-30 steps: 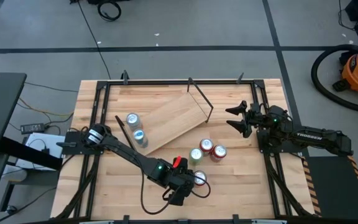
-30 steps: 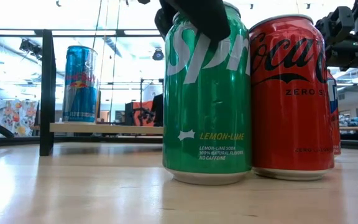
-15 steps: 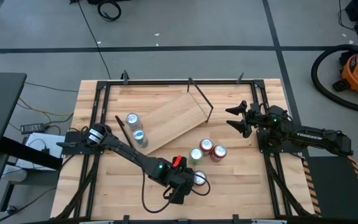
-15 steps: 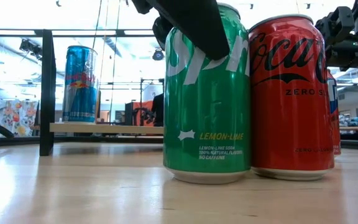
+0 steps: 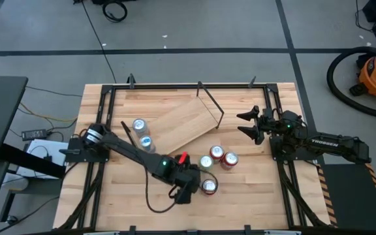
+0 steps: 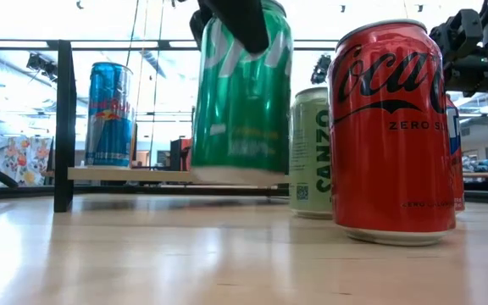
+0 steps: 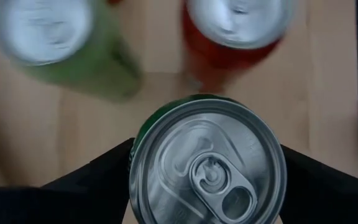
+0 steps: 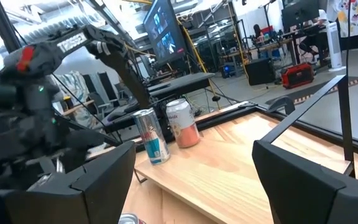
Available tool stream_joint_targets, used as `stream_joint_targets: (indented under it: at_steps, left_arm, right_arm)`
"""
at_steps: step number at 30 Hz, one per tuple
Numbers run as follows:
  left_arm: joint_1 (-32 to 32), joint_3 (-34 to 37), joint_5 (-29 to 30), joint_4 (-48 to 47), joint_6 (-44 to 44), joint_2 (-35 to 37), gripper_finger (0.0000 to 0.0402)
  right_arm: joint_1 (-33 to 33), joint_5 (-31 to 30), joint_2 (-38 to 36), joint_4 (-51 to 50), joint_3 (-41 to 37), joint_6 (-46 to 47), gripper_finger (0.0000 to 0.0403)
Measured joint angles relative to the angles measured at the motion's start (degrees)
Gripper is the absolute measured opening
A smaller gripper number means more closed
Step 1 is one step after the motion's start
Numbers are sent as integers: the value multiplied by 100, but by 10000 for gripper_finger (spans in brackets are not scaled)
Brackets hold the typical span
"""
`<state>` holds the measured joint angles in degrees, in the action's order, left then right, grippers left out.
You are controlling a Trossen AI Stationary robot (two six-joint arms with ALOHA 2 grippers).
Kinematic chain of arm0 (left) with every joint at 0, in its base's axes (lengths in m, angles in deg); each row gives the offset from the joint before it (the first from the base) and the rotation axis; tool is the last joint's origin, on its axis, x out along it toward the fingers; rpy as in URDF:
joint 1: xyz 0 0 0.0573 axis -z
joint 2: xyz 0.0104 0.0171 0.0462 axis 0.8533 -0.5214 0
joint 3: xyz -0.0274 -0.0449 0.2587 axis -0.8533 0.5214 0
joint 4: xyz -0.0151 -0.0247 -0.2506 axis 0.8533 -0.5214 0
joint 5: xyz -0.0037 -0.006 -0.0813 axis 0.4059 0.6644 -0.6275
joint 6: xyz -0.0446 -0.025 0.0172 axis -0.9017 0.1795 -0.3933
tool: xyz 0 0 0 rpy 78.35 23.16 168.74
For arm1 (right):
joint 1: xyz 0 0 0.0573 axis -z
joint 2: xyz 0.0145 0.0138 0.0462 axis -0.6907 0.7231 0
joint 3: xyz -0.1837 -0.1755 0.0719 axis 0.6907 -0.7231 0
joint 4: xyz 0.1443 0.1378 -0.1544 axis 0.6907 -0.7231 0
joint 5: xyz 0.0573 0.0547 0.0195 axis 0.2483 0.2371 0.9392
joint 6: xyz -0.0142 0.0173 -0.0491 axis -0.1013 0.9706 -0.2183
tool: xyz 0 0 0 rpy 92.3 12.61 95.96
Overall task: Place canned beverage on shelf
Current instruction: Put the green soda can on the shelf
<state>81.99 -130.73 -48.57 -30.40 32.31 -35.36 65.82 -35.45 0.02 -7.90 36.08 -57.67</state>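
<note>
left gripper: near the table's front middle, pinching the green sprite can from both sides; in the left wrist view the can's silver top sits between the two dark fingers.
green sprite can: clear of the tabletop in the low view, its base above the wood, slightly tilted.
right gripper: by the table's right edge, well apart from the cans, fingers spread with nothing between them.
shelf: light wood plank lying diagonally across the middle of the table, black rod brackets at its short ends.
cans on shelf: a blue red bull can and a second can just beside it, both upright at the plank's left end; the right wrist view shows the slim blue can next to an orange-toned one.
red coca-cola zero can: upright on the table, close to the low camera.
pale green can: upright, farther back, between the sprite can and the red one in the low view.
other cans from above: one green-sided and two red, clustered just right of the left gripper.
</note>
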Motion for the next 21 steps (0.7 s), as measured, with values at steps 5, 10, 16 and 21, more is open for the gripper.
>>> stream_joint_targets:
  at_steps: [5,10,16,21]
  left_arm:
    - [-315,-11,6,-398,-221,388,311]
    - [-619,-7,414,-1093,-186,693,311]
    - [-875,-17,846,-1597,3,986,311]
    - [-1097,-11,1127,-1923,121,1159,311]
  right_arm:
    - [-1,1,0,-3,0,-44,334]
    - [0,2,1,12,0,-46,334]
    - [0,4,10,35,0,-58,334]
    - [0,20,32,43,0,-59,334]
